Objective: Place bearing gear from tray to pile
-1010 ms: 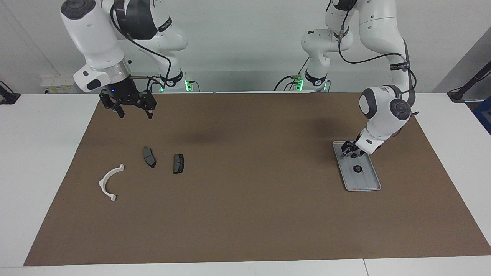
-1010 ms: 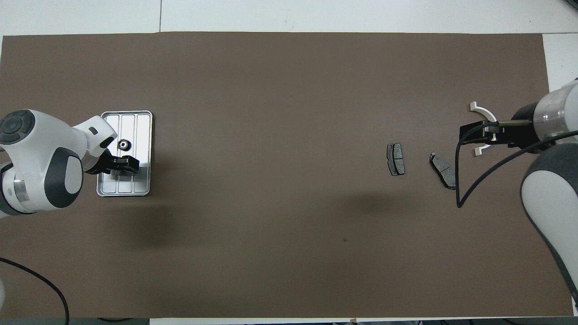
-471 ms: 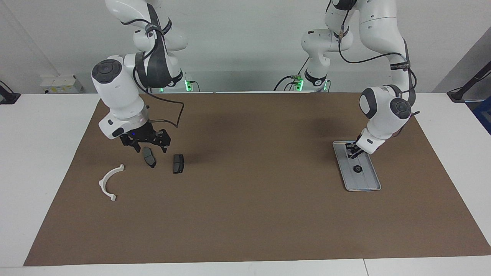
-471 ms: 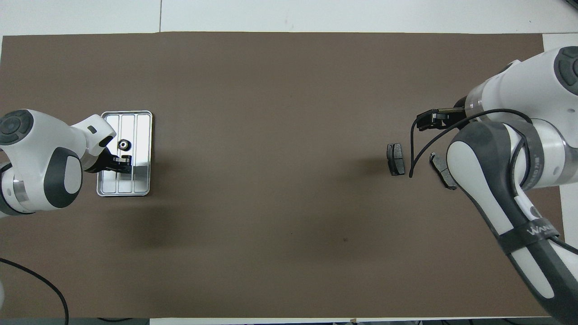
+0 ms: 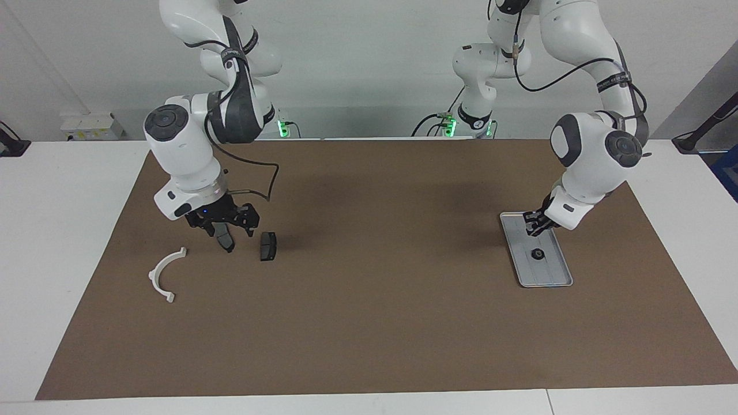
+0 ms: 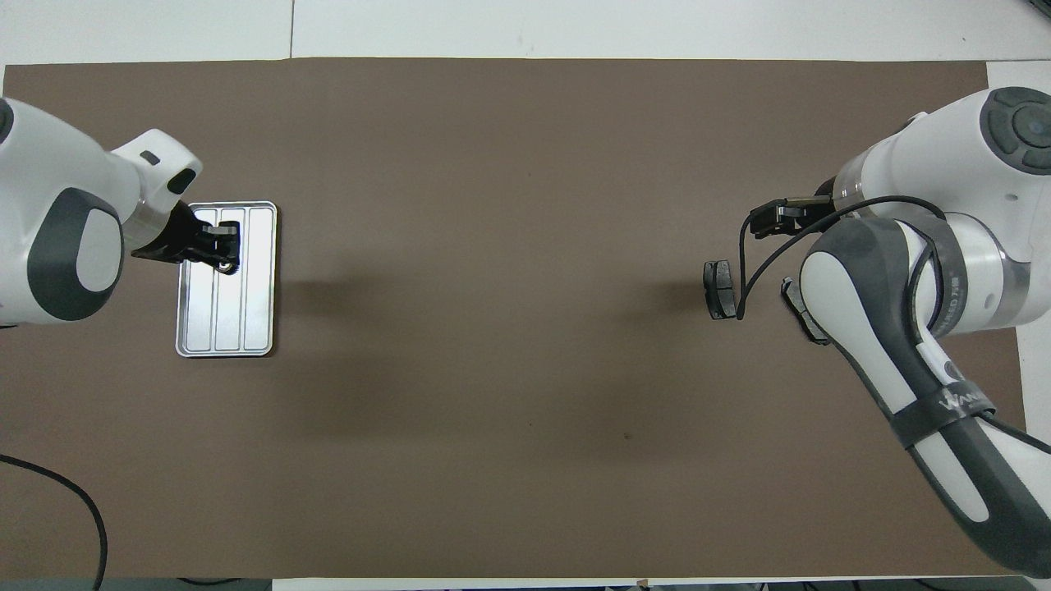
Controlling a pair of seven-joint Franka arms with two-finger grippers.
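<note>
The small dark bearing gear (image 5: 537,254) lies on the ribbed floor of the silver-grey tray (image 5: 550,274) at the left arm's end of the table. My left gripper (image 5: 533,224) hangs over the part of the tray farther from the robots, just above the gear and apart from it. In the overhead view it (image 6: 218,247) covers most of the gear on the tray (image 6: 246,320). The pile is at the right arm's end: a white curved bracket (image 5: 165,275) and two dark brake pads (image 5: 267,246) (image 5: 225,240). My right gripper (image 5: 222,226) is open, well above the pads.
A brown mat (image 5: 375,311) covers the table between the tray and the pile. In the overhead view the right arm (image 6: 895,312) hides the bracket and part of one pad (image 6: 800,304); the other pad (image 6: 720,290) shows.
My right gripper has come down from high near its base to well above the brake pads. My left arm has lifted a little over the tray. The gear has not moved.
</note>
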